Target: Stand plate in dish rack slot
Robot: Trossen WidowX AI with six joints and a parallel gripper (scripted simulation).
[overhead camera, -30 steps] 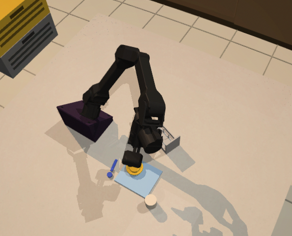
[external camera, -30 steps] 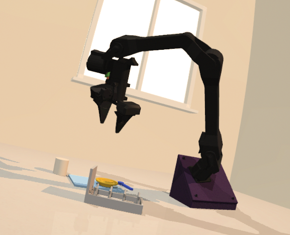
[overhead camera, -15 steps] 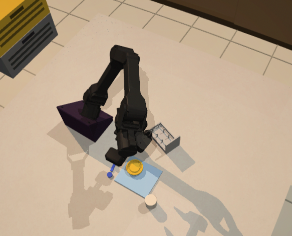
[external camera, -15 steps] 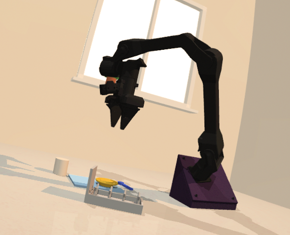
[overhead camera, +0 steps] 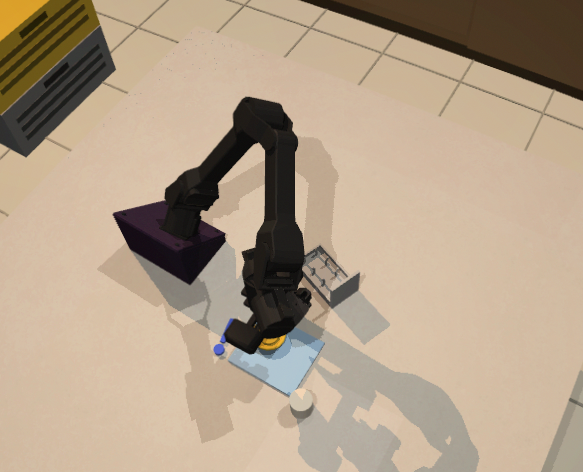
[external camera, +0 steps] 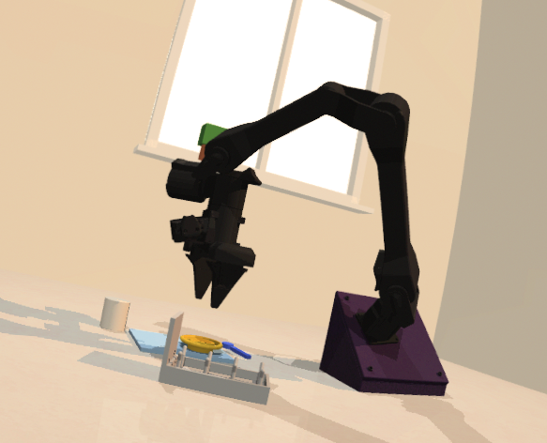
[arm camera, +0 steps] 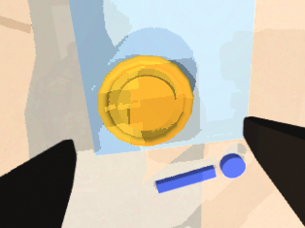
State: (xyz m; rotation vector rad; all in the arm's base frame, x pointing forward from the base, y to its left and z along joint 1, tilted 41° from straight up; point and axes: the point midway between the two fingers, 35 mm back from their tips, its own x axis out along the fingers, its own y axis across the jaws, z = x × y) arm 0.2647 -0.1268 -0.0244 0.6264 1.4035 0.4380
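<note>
The yellow round plate [overhead camera: 271,342] [external camera: 202,343] [arm camera: 146,100] lies flat on a light-blue board [overhead camera: 286,371] [external camera: 147,341] [arm camera: 220,47], near one end of it. My gripper [external camera: 207,302] [arm camera: 160,137] is open and empty, pointing down and well above the plate. In the wrist view the plate shows ahead of and between the two fingertips. In the top view the arm hides the fingertips and part of the plate. The grey dish rack [overhead camera: 345,289] [external camera: 214,387] stands beside the board, with short upright pegs inside and a taller wall at one end.
A blue utensil [external camera: 238,350] [arm camera: 186,179] with a round blue piece [overhead camera: 218,349] [arm camera: 232,166] lies off the board's near end. A cream cup [overhead camera: 301,403] [external camera: 114,314] stands by the board's far corner. The arm's purple base [overhead camera: 159,251] [external camera: 396,367] stands apart from them.
</note>
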